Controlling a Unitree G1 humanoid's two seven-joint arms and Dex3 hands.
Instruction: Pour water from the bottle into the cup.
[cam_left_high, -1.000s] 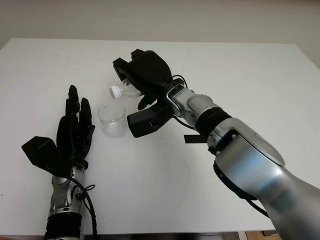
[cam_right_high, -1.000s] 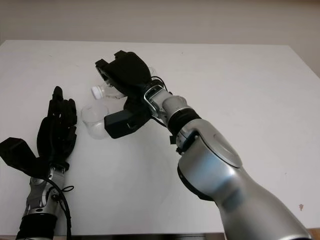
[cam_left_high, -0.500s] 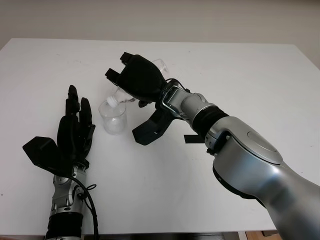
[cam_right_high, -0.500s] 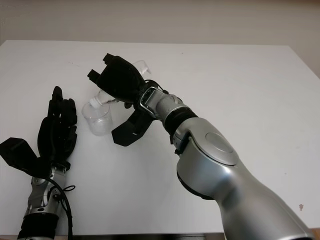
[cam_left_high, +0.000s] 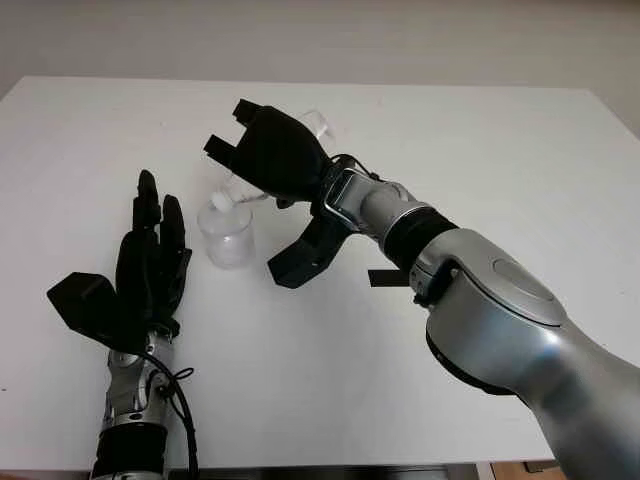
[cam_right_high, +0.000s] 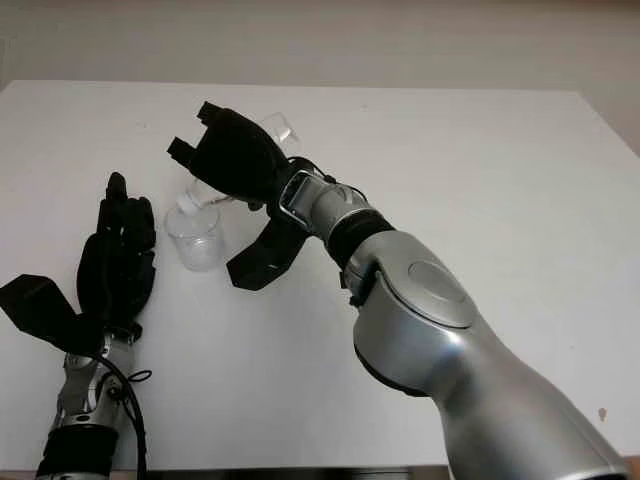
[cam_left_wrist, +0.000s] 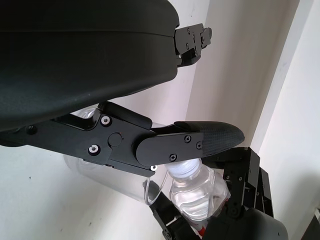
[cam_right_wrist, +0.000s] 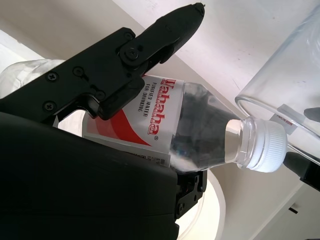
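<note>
A: Delta vs half a second back?
B: Small. Right hand (cam_left_high: 275, 155) has crept a touch toward 11 o'clock, and the bottle (cam_right_wrist: 200, 135) is tipped slightly steeper. Cup (cam_left_high: 227, 236) hasn't moved.
A: Right hand pose?
B: Raised over the table (cam_left_high: 480, 130), fingers clamped round the bottle's body. Bottle base points to 1 o'clock, neck down toward 7. White cap (cam_right_wrist: 261, 146) is on, sitting right at the cup's rim. The black camera housing sticks out below the wrist at 6 o'clock from the hand, off the bottle.
A: Cup location?
B: On the table, upright, left of centre, at 7 o'clock from the right hand and under the bottle's neck.
A: Left hand?
B: Left hand (cam_left_high: 150, 265) at 8 o'clock from the cup, just beside it, open, holding nothing, fingers pointing to 12.
A: Obstructions?
B: Right hand's shell covers most of the bottle from the head camera; base and capped neck show.
</note>
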